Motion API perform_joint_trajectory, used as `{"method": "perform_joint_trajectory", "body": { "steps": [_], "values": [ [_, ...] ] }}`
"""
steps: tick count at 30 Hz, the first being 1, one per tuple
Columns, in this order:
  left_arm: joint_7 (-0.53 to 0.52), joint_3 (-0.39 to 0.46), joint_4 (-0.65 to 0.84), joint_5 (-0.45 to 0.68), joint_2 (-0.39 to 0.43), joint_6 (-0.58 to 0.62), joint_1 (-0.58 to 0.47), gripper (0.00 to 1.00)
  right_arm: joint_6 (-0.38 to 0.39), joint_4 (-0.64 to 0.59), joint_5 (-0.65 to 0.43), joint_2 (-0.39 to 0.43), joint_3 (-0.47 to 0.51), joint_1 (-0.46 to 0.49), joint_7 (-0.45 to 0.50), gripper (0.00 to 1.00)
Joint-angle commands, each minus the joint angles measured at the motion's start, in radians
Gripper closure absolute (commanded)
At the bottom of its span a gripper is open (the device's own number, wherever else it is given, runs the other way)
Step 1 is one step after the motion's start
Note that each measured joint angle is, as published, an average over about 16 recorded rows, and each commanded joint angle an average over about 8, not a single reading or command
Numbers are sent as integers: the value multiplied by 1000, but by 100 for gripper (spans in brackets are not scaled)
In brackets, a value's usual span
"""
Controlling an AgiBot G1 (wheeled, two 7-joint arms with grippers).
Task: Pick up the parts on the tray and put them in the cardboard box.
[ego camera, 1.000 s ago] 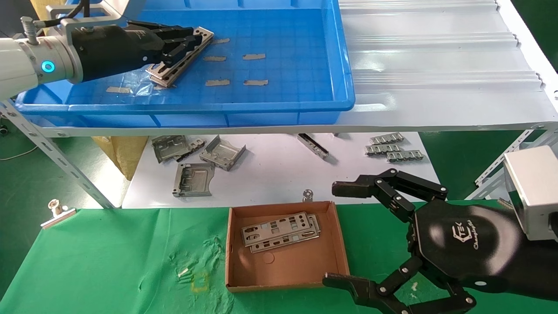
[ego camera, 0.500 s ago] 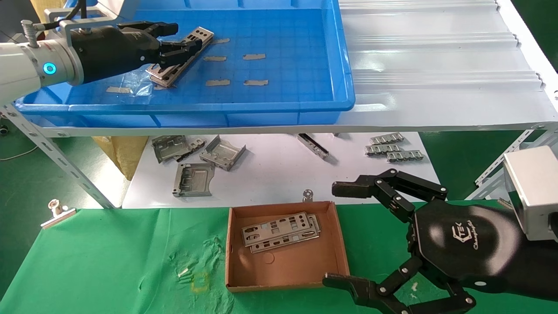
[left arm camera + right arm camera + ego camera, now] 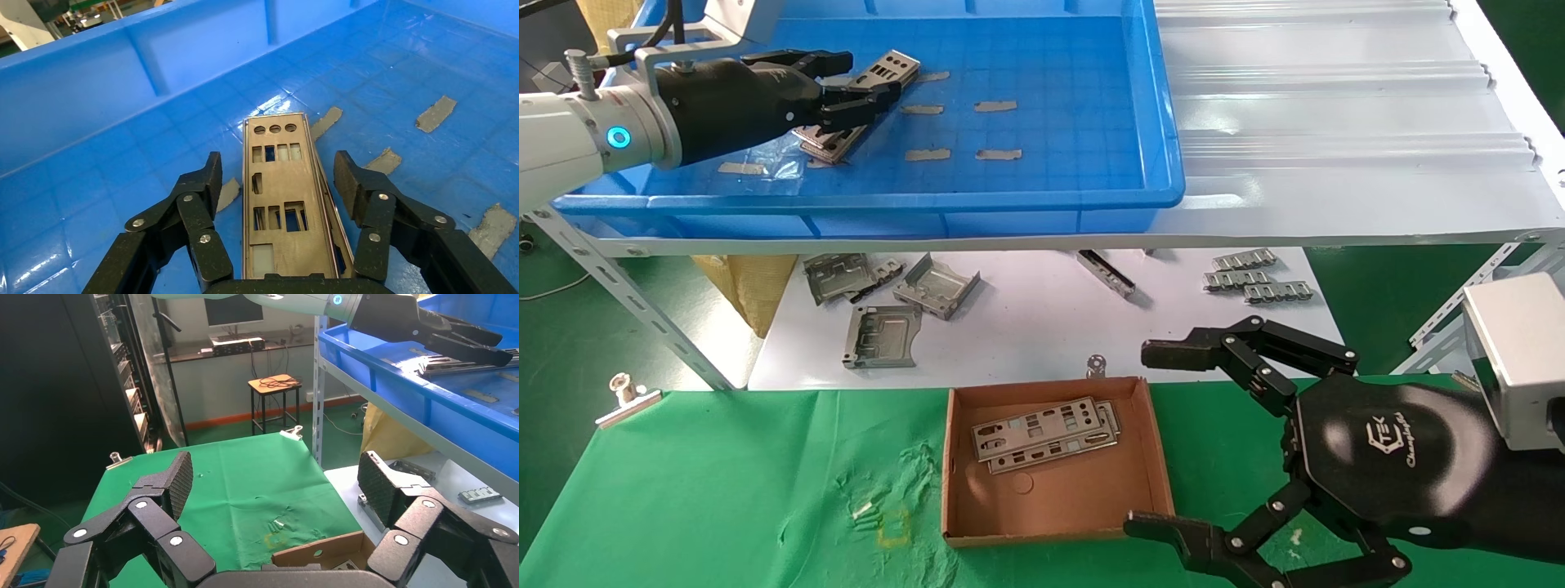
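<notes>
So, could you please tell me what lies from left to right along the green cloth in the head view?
Binder clip → cardboard box holding parts → open right gripper.

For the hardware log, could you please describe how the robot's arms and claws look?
Both arms end in black housings with black linkage fingers and textured pads. The left claw follows a white arm with a glowing blue ring and black cable. The right claw bears white "TEK" lettering, beside a silver box.
</notes>
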Motion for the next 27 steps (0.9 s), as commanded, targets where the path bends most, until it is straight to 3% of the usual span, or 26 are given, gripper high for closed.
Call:
{"method": "perform_joint_trajectory", "body": {
  "steps": [1, 27],
  "values": [
    [-1, 0, -2, 0, 0, -1, 1, 100, 0, 0, 0, 0, 0, 0, 0, 0],
    [-4, -5, -28, -7, -12, 37, -30, 100, 0, 0, 0, 0, 0, 0, 0, 0]
  ]
}}
